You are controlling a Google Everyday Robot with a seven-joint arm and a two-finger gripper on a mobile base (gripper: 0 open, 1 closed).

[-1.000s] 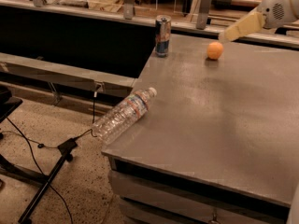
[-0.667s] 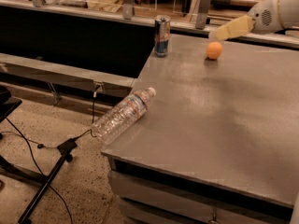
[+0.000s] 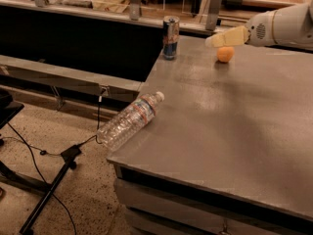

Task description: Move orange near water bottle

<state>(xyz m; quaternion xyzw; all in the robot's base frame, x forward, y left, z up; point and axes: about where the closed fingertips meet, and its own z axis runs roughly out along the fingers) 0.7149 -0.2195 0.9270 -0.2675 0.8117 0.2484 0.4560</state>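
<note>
The orange (image 3: 225, 54) sits on the grey table (image 3: 230, 126) near its far edge. The water bottle (image 3: 129, 120) lies on its side at the table's left edge, its base hanging over the edge and its white cap pointing toward the table's middle. My gripper (image 3: 217, 40) comes in from the upper right on a white arm. Its cream fingertips hover just above and slightly left of the orange. The orange and the bottle are far apart.
A blue-silver drink can (image 3: 170, 37) stands upright at the table's far left corner, left of the orange. A dark counter with a rail runs behind the table. A stand with cables (image 3: 58, 165) is on the floor at the left.
My gripper has moved left and a little down, from the right of the orange to just above it. The orange, bottle and can have not moved.
</note>
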